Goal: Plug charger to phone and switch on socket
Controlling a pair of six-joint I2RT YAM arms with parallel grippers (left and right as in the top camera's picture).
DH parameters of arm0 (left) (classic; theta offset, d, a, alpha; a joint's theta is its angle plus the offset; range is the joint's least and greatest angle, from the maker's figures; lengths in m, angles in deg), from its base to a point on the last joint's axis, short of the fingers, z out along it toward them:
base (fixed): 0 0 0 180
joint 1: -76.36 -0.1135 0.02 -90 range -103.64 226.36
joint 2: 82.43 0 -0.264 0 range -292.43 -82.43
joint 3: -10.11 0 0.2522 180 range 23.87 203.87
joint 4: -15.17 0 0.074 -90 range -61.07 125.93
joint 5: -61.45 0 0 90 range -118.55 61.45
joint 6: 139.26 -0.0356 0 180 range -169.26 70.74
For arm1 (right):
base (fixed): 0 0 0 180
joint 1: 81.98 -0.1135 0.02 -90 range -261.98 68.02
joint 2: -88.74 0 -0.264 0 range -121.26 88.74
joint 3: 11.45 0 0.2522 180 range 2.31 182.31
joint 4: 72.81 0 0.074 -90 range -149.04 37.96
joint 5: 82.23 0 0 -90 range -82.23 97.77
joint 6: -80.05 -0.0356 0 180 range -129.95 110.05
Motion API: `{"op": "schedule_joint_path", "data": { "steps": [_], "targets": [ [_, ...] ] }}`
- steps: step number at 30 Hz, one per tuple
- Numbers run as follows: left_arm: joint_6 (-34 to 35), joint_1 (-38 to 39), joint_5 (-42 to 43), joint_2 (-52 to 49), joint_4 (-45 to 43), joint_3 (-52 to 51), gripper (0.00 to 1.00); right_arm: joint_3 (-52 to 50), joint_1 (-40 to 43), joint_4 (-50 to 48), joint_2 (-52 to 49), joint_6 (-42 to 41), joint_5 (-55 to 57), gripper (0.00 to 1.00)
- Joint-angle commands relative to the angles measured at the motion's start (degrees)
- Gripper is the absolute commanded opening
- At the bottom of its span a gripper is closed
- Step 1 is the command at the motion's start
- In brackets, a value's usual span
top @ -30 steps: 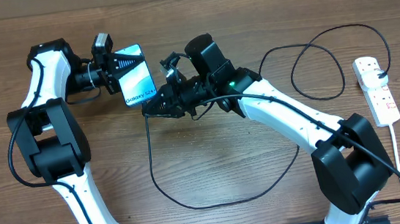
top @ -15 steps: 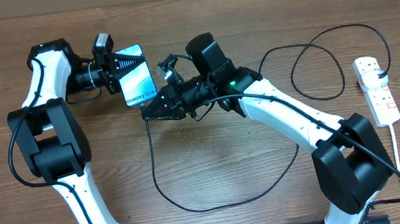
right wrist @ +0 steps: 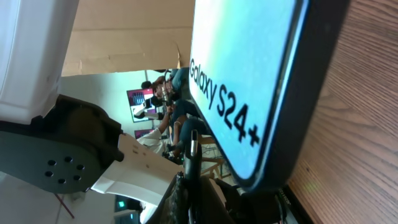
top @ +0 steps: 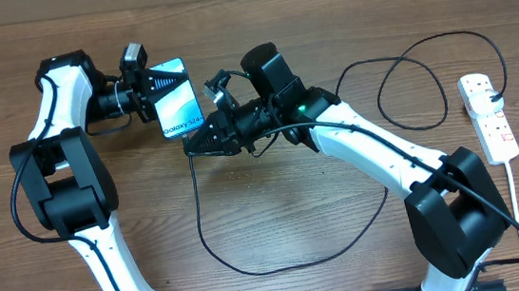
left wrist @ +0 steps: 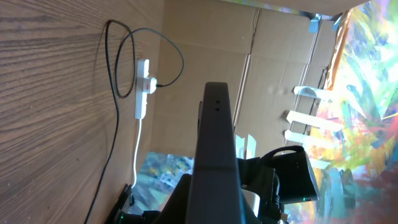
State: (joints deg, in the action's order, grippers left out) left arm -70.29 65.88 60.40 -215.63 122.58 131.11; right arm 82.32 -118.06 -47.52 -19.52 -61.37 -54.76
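My left gripper (top: pixel 151 91) is shut on the phone (top: pixel 179 98), holding it off the table with its blue-teal screen up and the "Galaxy" end toward the right arm. In the left wrist view the phone (left wrist: pixel 216 155) shows edge-on. My right gripper (top: pixel 192 140) is shut on the charger plug tip (right wrist: pixel 193 146), held just beside the phone's lower end (right wrist: pixel 249 81), not inserted as far as I can see. The black charger cable (top: pixel 252 266) loops over the table to the white socket strip (top: pixel 488 116) at the far right, also in the left wrist view (left wrist: pixel 142 87).
The cable makes a second loop (top: pixel 406 84) at the back right near the strip. The strip's white lead (top: pixel 516 207) runs toward the front right edge. Cardboard (left wrist: pixel 273 56) lines the back of the table.
My right gripper shifted slightly toward the phone's end a second ago; since then nothing visibly moved.
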Motion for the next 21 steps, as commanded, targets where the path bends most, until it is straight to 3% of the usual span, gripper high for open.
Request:
{"op": "schedule_joint_path", "data": {
  "steps": [1,21],
  "targets": [
    [0.96,0.37,1.64,0.98,0.87,0.90,0.04,-0.09,0.20,-0.28,0.57,0.44,0.59,0.04],
    [0.42,0.37,1.64,0.98,1.88,0.90,0.04,-0.09,0.98,-0.31,0.57,0.44,2.49,0.04]
  ]
}}
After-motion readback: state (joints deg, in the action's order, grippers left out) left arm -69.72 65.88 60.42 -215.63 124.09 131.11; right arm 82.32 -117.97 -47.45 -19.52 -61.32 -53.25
